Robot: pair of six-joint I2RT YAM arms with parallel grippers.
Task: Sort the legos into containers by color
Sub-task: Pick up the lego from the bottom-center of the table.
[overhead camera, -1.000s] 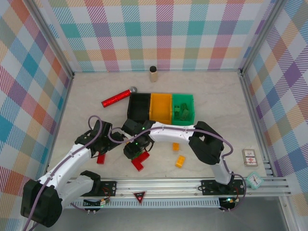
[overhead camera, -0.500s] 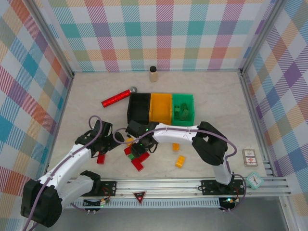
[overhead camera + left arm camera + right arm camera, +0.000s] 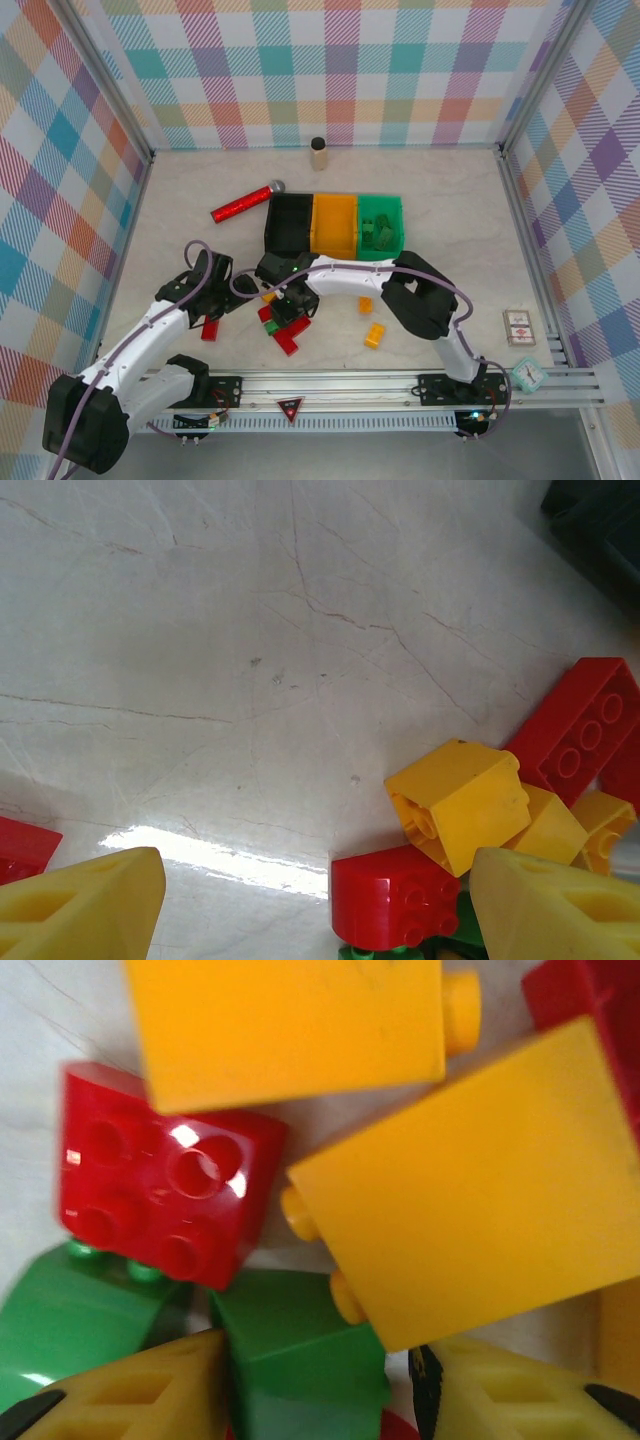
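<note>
One green lego lay between my right gripper's parted fingers, touching one, barely clear of the other, ready for closing.

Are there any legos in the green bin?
Yes, the top view shows several green legos lying inside the green bin.

Red, yellow, green legos heaped — just before the joined bins
</note>
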